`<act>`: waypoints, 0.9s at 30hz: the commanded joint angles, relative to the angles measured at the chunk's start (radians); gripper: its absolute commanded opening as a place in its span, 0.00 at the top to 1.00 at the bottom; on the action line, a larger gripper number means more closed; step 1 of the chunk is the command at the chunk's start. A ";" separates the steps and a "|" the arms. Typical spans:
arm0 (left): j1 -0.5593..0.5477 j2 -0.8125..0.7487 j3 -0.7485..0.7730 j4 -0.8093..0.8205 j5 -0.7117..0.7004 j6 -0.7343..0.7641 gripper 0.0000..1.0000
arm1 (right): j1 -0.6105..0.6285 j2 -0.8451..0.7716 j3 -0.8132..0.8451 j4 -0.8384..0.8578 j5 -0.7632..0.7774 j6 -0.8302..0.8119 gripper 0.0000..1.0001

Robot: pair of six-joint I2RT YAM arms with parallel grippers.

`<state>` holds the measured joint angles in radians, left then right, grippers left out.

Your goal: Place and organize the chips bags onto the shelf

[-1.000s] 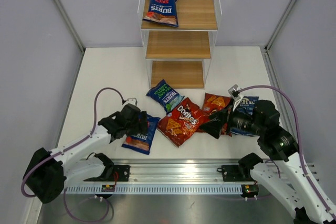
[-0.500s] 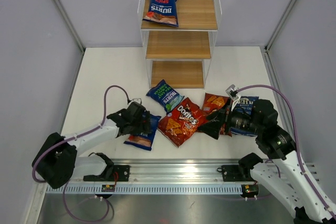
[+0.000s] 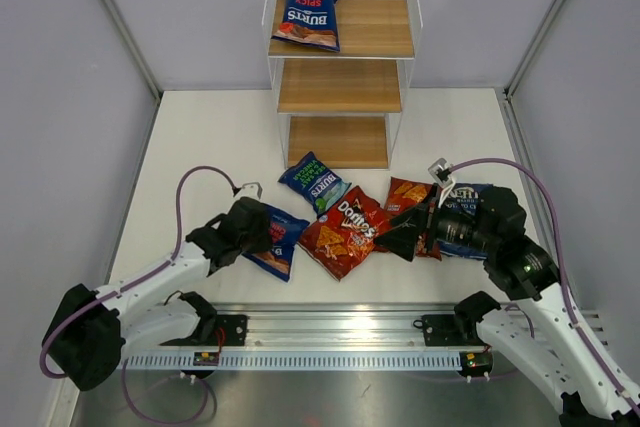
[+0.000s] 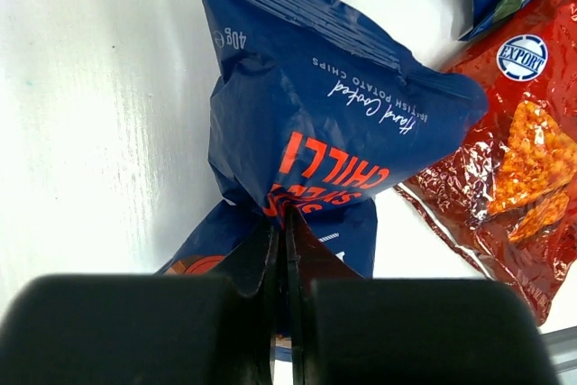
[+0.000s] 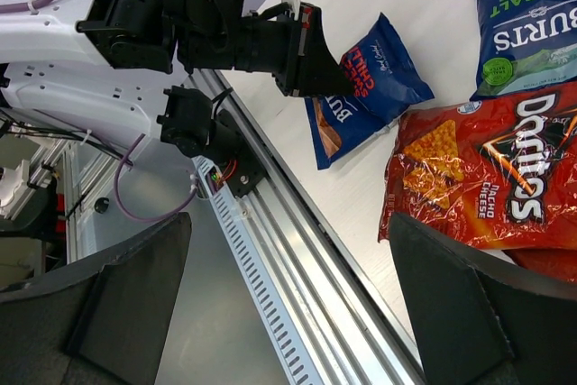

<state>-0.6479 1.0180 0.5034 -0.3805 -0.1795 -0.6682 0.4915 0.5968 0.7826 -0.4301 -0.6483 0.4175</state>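
My left gripper [image 4: 279, 223] is shut on the crumpled middle of a dark blue Burts chips bag [image 4: 315, 123], which lies at the table's near left [image 3: 277, 242]. The right wrist view shows the same pinch on this bag [image 5: 370, 87]. My right gripper [image 3: 405, 237] is open over the table with nothing between its fingers [image 5: 288, 223]. A red Doritos bag [image 3: 345, 232] lies between the arms. A second Doritos bag [image 3: 410, 195] and a blue bag [image 3: 465, 209] sit partly under the right arm. Another Burts bag [image 3: 314, 182] lies before the shelf [image 3: 345, 85], whose top tier holds one Burts bag [image 3: 308, 15].
The aluminium rail [image 3: 340, 332] with both arm bases runs along the near edge. The shelf's middle and bottom boards hold nothing. Grey walls close in the table on the left, right and back. The left arm's cable [image 3: 200, 182] loops over the table's left part.
My left gripper has gone from open to shut, pinching the dark blue bag, which has bunched up. The right gripper has stayed open and nearly still.
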 commanded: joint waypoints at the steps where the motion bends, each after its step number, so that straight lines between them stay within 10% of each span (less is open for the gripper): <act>1: 0.001 -0.016 -0.028 0.046 -0.017 -0.013 0.99 | 0.002 0.003 -0.006 0.062 0.006 0.018 0.01; 9: -0.001 -0.244 -0.029 -0.032 -0.092 -0.129 1.00 | 0.004 0.050 -0.107 0.218 -0.002 0.134 0.01; 19: -0.001 -0.447 0.055 0.017 -0.155 -0.388 1.00 | 0.068 0.354 -0.422 1.180 0.112 0.757 0.02; 27: -0.012 -0.371 0.102 0.207 -0.107 -0.530 1.00 | 0.262 0.504 -0.427 1.390 0.355 0.704 0.05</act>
<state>-0.6491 0.6193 0.5442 -0.3229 -0.2882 -1.1061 0.7254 1.0775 0.3420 0.7074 -0.4175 1.1057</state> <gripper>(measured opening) 0.012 0.963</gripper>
